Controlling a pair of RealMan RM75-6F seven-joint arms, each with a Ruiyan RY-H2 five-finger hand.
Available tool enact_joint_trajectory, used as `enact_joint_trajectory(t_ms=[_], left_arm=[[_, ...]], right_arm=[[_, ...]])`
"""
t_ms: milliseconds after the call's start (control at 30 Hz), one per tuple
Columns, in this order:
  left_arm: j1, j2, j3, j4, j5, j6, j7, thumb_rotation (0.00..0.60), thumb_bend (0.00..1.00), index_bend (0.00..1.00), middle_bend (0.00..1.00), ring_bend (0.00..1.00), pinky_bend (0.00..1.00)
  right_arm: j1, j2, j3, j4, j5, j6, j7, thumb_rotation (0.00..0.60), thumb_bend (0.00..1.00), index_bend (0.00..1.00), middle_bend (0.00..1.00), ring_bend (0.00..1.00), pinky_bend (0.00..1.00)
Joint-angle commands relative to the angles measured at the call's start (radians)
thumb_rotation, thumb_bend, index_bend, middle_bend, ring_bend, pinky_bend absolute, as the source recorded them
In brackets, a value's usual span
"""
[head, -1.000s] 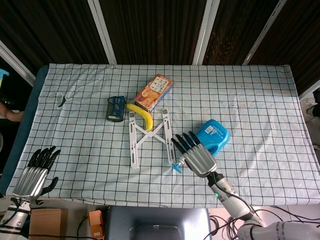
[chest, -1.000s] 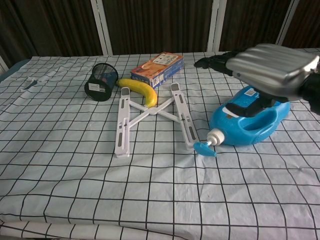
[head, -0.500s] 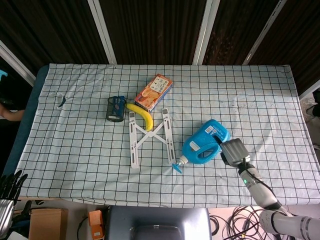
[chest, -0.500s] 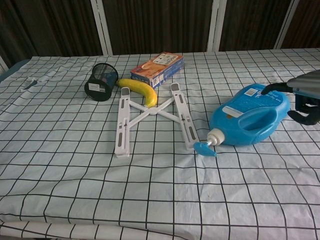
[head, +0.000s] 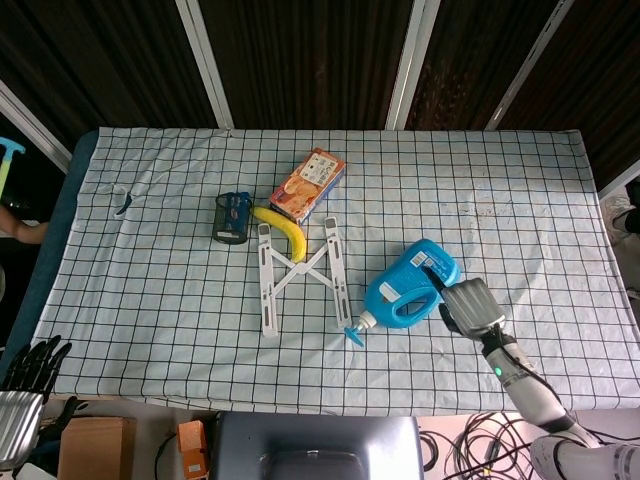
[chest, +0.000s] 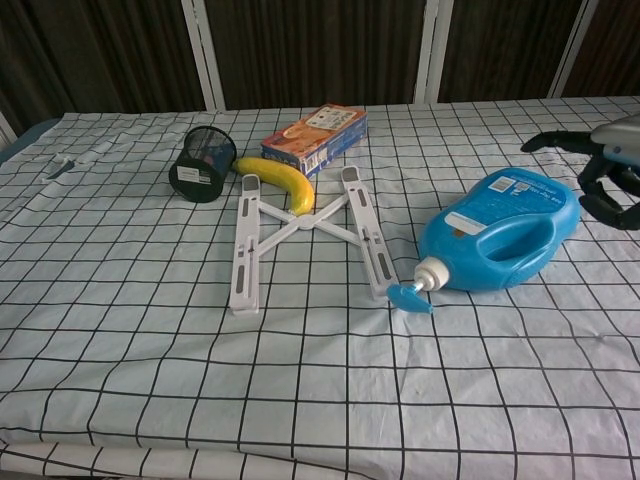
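Since half a second ago the right hand (head: 471, 304) has drawn a little off the blue detergent bottle (head: 405, 295), and the left hand (head: 22, 395) has risen slightly into the head view at about 8 o'clock, off the table's edge. A second ago the right hand lay over the bottle.

Going left to right: the left hand hangs below the checked tablecloth (head: 150, 300), fingers apart, holding nothing. A small dark clip (head: 122, 203) lies near 10 o'clock. The black mesh pen cup (chest: 201, 165) lies tipped on its side, just beside the banana (chest: 278, 181), whose far end rests against the top of the white folding stand (chest: 300, 228), spread flat in an X. The snack box (chest: 315, 134) sits behind them at 12 o'clock, touching the banana.

The bottle lies on its side at about 4 o'clock, handle up, spout and blue cap (chest: 408, 296) pointing toward the stand's right leg. The right hand, at its base end, is released: in the chest view its fingers (chest: 560, 139) curve apart, clear of the bottle.
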Motion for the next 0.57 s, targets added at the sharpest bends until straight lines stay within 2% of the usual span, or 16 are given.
enact_joint_trajectory(t_ms=[33, 133, 233, 367, 567], left_arm=[[-0.015, 0.004, -0.011, -0.026, 0.000, -0.018, 0.004, 0.600, 0.40, 0.00, 0.00, 0.00, 0.02], [-0.028, 0.003, -0.016, -0.043, 0.005, -0.036, 0.015, 0.600, 0.41, 0.00, 0.00, 0.00, 0.02], [-0.033, 0.003, -0.016, -0.054, 0.008, -0.046, 0.026, 0.600, 0.41, 0.00, 0.00, 0.00, 0.02], [-0.029, 0.006, -0.023, -0.067, 0.000, -0.044, 0.042, 0.600, 0.41, 0.00, 0.00, 0.00, 0.02], [-0.024, 0.001, -0.025, -0.055, 0.009, -0.030, 0.045, 0.600, 0.41, 0.00, 0.00, 0.00, 0.02]], right_arm=[[-0.194, 0.077, -0.127, -0.081, -0.315, 0.313, 0.110, 0.600, 0.41, 0.00, 0.00, 0.00, 0.37], [-0.305, 0.084, -0.210, -0.044, -0.409, 0.437, 0.072, 0.600, 0.40, 0.00, 0.00, 0.00, 0.28], [-0.406, 0.043, -0.240, 0.042, -0.444, 0.556, 0.099, 0.600, 0.40, 0.00, 0.00, 0.00, 0.15], [-0.485, -0.024, -0.228, 0.169, -0.443, 0.650, 0.190, 0.600, 0.40, 0.00, 0.00, 0.00, 0.05], [-0.493, -0.034, -0.199, 0.196, -0.447, 0.646, 0.222, 0.600, 0.39, 0.00, 0.00, 0.00, 0.02]])
